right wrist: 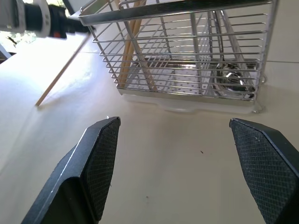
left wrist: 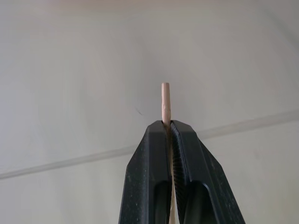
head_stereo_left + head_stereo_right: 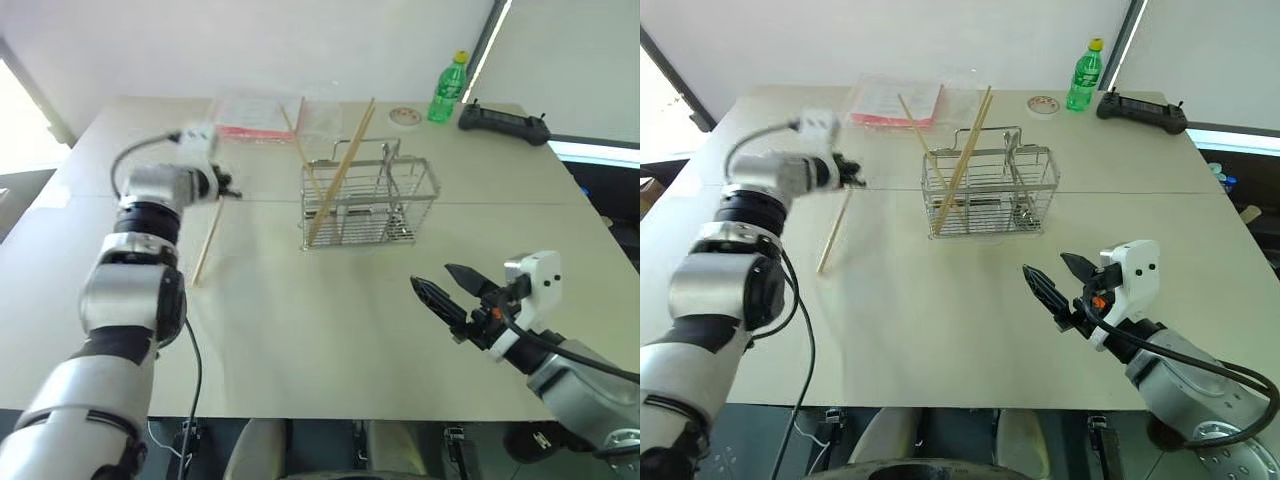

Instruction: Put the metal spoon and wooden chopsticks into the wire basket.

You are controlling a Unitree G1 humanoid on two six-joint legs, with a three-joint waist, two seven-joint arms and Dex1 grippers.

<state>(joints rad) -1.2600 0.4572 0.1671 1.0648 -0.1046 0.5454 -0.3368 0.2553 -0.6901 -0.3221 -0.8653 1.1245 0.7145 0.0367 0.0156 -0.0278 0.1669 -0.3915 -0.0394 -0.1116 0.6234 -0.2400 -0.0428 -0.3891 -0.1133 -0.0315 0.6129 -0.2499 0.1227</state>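
Three wooden chopsticks lean in the wire basket; left jaws pinch another, right jaws gape empty

My left arm: rounded silver-grey shells joined by black ring joints, with a glossy black band at the elbow. A black cable runs loose beside it, and a thinner one loops over the wrist to a small white block. My left gripper: two black fingers, matte and speckled, with ribbed inner faces.

My right arm: grey shell, black cable along the top. A white housing at the wrist bears two small dark screw holes; orange-red marks sit just behind the fingers. My right gripper: two black tapered fingers with diamond-textured pads.
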